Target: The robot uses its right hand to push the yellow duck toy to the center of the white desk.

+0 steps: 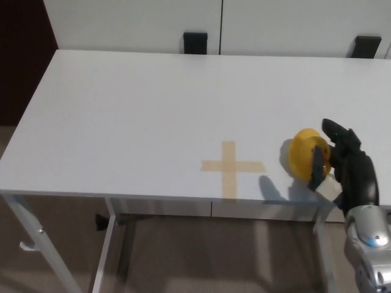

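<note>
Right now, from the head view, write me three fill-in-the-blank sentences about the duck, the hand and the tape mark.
1. The yellow duck toy sits to the ____ of the tape cross in the picture.
2. The robot's ____ hand is against the duck.
3. The cross is stuck on the ____ desk.

Missing words: right; right; white

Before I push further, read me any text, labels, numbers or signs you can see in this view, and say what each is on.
No readable words, numbers or brand marks anywhere in this view.
The only sign is the tan tape cross on the white desk; it carries no writing.
The yellow duck toy and the right hand beside it show no legible label.
The two black blocks at the far edge are blank.
</note>
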